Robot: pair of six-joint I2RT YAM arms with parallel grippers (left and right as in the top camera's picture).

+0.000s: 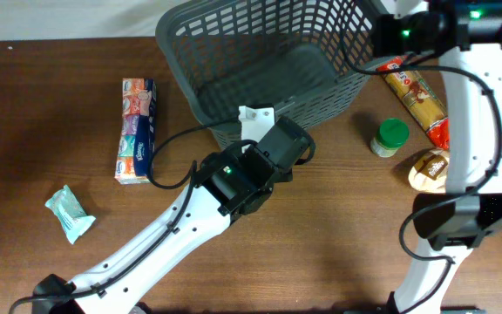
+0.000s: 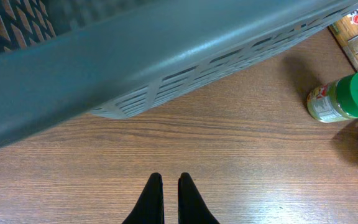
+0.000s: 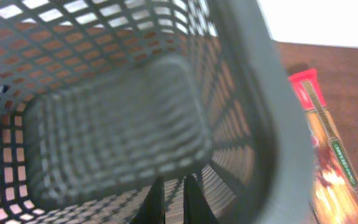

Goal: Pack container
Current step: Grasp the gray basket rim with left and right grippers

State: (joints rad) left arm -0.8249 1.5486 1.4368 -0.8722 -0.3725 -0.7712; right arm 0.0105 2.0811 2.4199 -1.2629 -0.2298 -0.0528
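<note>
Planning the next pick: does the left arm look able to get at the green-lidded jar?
Probably yes. The left gripper, shut, hangs over bare table; the green-lidded jar sits to its right, clear of the container, nothing between. It would need to open first.

No text readable, colourful pack [image 1: 136,131] and jar [image 1: 390,137] labels blurred

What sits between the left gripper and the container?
Nothing: in the left wrist view, only bare wooden table separates the shut left gripper from the container and its slotted wall.

brown wood-grain table [image 1: 338,235], pale wall [image 1: 59,17]
</note>
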